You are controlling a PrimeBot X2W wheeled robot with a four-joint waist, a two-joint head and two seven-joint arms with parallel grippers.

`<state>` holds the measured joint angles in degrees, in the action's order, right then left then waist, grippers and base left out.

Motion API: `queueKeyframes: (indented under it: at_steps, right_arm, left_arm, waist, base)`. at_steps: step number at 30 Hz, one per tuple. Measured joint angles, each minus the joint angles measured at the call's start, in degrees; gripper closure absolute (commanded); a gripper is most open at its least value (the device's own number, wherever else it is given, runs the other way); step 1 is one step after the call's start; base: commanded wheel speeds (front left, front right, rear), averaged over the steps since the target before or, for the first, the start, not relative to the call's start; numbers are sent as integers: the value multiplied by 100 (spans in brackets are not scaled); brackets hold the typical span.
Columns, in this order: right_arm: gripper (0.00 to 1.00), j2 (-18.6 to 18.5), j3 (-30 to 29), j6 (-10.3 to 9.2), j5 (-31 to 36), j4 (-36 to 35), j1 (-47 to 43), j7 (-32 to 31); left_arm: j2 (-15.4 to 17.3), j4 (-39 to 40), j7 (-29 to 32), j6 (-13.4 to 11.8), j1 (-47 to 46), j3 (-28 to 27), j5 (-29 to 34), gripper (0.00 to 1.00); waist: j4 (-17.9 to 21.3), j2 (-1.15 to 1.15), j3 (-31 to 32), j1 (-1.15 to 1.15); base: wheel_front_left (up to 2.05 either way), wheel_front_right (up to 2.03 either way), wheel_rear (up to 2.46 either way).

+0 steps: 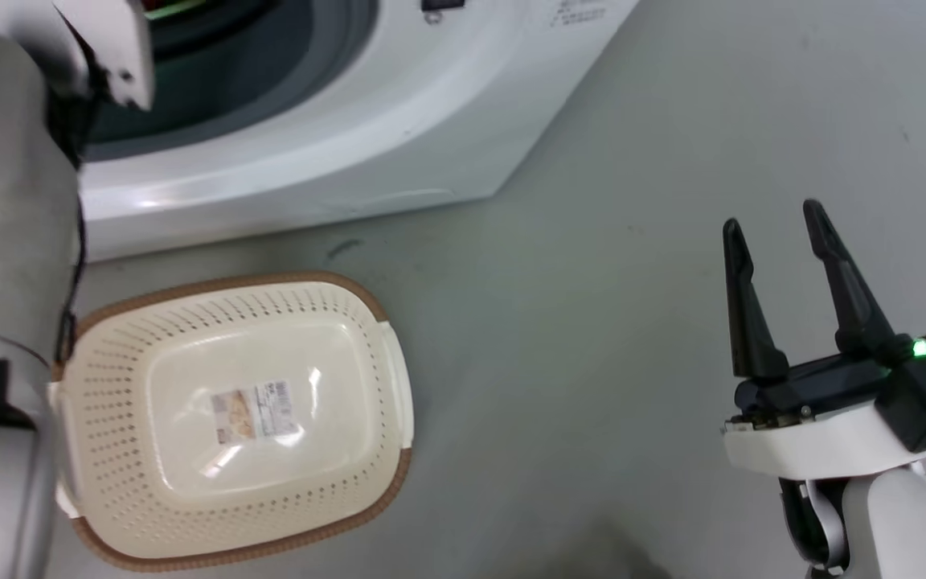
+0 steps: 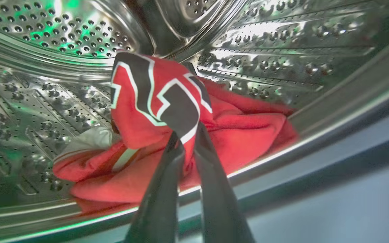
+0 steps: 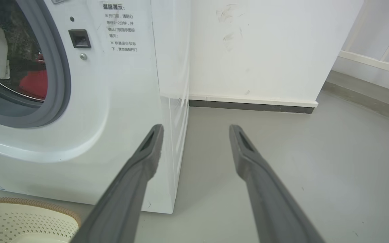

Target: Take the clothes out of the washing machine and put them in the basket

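Pinching the clothes (image 2: 245, 135) with my left end effector (image 2: 186, 133), right inside the washing machine (image 1: 334, 137); right end effector (image 1: 772, 215) spread wide over the floor (image 1: 592, 338). One red heap, one basket (image 1: 109, 386).

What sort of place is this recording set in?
Probably a laundry corner indoors: a white front-loading washing machine stands on a grey floor by a white wall, with a cream basket before it.

— Where are you working?
— A bare laundry corner, by the look of it: white washing machine (image 3: 113, 111) right ahead of me, standing on smooth grey floor (image 3: 316, 162).
— Homely?
— Hardly. Plain white wall (image 3: 265, 50), dark skirting (image 3: 248, 106), laundry basket (image 1: 113, 402) on the floor.
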<state>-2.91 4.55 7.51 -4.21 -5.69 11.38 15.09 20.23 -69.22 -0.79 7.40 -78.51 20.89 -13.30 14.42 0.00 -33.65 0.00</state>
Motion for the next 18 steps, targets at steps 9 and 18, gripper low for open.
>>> queueKeyframes:
  at_steps: [9, 18]
  right_arm:
    - [0, 1, -14, 0, 280, 133, -511, 0]
    - [0, 1, -53, 0, 377, 212, -898, 1]
  left_arm:
    - [-307, 289, -1305, -4, 1308, 244, -257, 100]
    - [-360, 1869, -1412, -215, 2530, 99, -305, 100]
  waist:
    - [-443, 0, 1091, -1]
    - [-772, 0, 1841, -2]
  base:
    - [0, 0, 0]
    - [0, 0, 0]
